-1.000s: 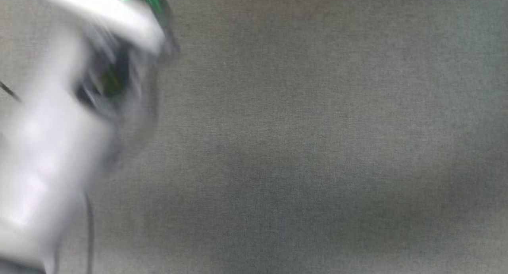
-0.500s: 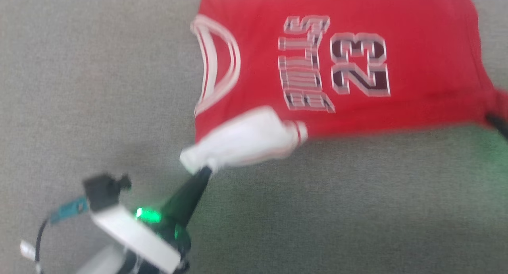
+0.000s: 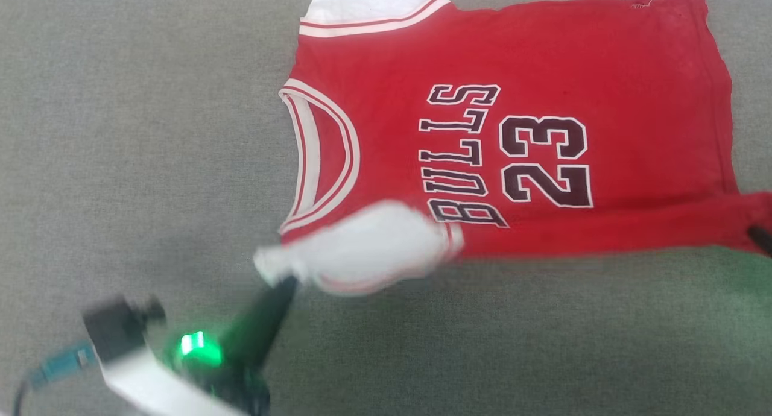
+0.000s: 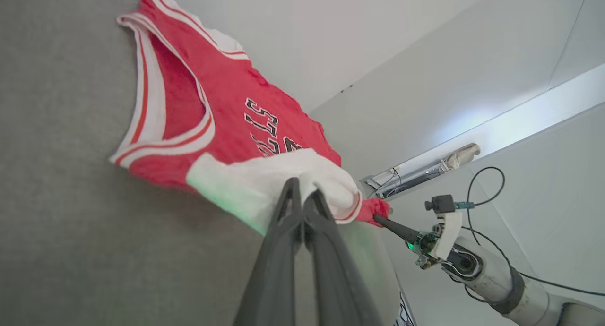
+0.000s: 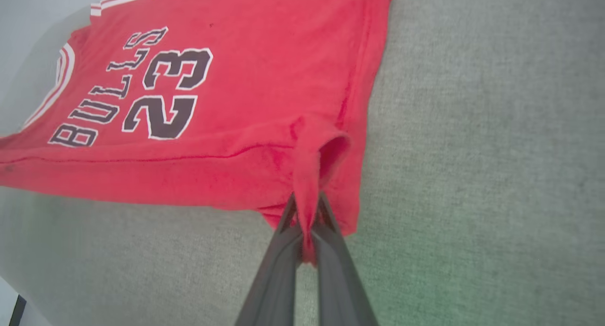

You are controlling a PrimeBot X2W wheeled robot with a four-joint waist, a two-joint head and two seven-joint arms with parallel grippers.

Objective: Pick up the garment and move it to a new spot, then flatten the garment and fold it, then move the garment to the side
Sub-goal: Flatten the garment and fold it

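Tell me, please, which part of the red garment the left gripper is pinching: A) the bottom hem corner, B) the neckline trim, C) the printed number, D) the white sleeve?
D: the left gripper is shut on the bunched white sleeve of the garment, as its wrist view shows.

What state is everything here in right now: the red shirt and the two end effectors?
garment: spread mostly flat, print side up, near edge pulled up at two spots.
left end effector: shut on the garment's white sleeve.
right end effector: shut on the garment's red hem corner.
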